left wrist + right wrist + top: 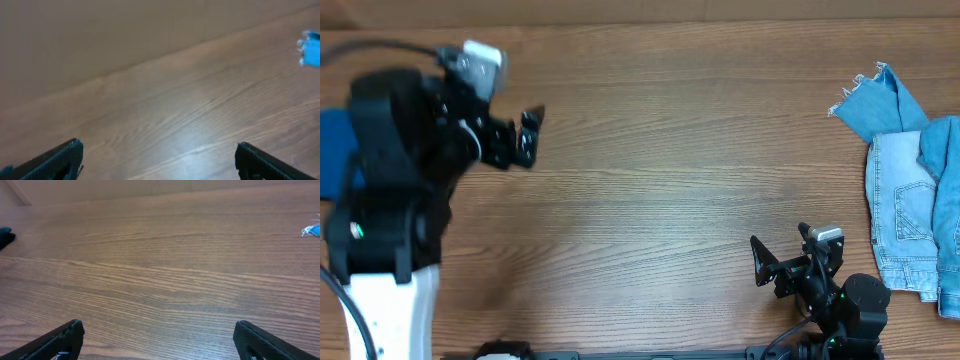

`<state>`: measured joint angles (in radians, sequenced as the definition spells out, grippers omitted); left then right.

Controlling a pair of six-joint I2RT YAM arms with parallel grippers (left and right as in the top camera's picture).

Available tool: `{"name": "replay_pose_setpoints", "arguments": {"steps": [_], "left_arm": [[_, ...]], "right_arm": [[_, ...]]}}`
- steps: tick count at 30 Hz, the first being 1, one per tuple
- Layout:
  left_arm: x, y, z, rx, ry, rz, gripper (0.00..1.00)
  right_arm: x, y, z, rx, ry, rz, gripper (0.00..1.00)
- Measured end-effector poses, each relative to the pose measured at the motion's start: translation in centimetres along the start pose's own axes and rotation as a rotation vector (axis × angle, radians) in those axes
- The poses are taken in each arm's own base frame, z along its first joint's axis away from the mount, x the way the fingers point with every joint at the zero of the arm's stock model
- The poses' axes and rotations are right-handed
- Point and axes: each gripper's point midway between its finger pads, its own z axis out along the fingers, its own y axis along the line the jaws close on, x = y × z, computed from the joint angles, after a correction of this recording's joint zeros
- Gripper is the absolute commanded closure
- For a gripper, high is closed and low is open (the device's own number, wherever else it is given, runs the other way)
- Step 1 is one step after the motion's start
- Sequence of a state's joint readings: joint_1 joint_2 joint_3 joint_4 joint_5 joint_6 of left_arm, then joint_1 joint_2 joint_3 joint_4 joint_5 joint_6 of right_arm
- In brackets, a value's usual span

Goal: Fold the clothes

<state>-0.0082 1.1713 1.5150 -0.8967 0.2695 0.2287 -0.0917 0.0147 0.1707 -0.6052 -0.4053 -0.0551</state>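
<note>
I see both grippers empty over the brown wood-grain table (650,200). The left gripper (530,138) hangs towards the left side with its jaws spread wide, nothing between them. The right gripper (765,268), low in the overhead view, is likewise released. The pale blue frayed denim pieces (900,190) lie at the table's right edge, well apart from both grippers. A patch of mid-blue cloth (332,150) shows at the left edge beside the left arm (390,170).

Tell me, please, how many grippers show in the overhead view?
2: the left gripper at upper left, open; the right gripper near the bottom right, open. None seems hidden.
</note>
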Motion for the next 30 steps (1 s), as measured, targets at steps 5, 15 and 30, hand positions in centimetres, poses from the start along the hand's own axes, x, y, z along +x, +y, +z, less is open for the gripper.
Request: {"name": "replay_pose_setpoints", "arguments": {"steps": [5,15,30], "left_arm": [[6.4,-2.1,0.3,0.033,-0.039,0.029,0.0],[19.5,-5.4,0.7,0.025,-0.155,0.053,0.0],[23.4,-3.6,2.5,-0.131,-0.332,0.043,0.0]], "right_arm": [[0.0,0.0,0.0,0.0,0.001,0.001,0.0],[0.0,0.1,0.0,-0.006,-0.001,-0.001,0.0],[0.0,0.1,0.0,-0.007,-0.001,-0.001,0.0]]}}
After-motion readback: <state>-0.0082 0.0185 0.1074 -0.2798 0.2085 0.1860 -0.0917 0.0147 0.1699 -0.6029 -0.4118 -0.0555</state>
